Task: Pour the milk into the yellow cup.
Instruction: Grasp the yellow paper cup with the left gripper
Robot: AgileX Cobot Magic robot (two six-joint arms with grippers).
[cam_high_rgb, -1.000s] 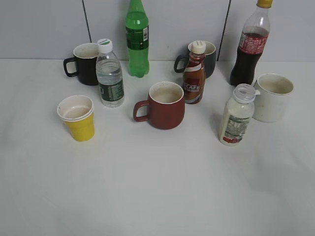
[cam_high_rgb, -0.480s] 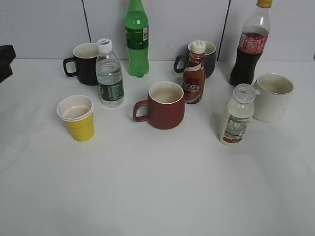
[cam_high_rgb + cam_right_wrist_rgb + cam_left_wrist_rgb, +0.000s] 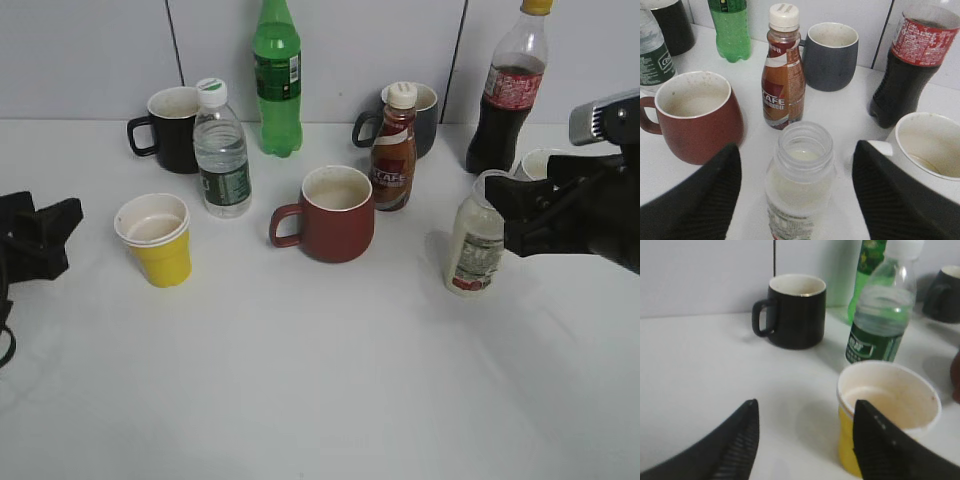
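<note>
A: Count the vessels?
B: Five cups: the yellow cup [image 3: 155, 238] at front left, a black mug [image 3: 168, 128], a dark red mug [image 3: 330, 214], a grey mug [image 3: 420, 118] and a white mug [image 3: 545, 165]. Five bottles: water bottle [image 3: 222, 150], green soda bottle [image 3: 278, 75], coffee bottle [image 3: 394, 150], cola bottle [image 3: 508, 90] and the milk bottle [image 3: 475, 238], uncapped, front right beside the white mug.

A: And the grippers?
B: Two. The right gripper [image 3: 796, 197] is spread wide, just short of the milk bottle, not touching. The left gripper [image 3: 805, 435] is also spread, its right finger just beside the yellow cup.
</note>
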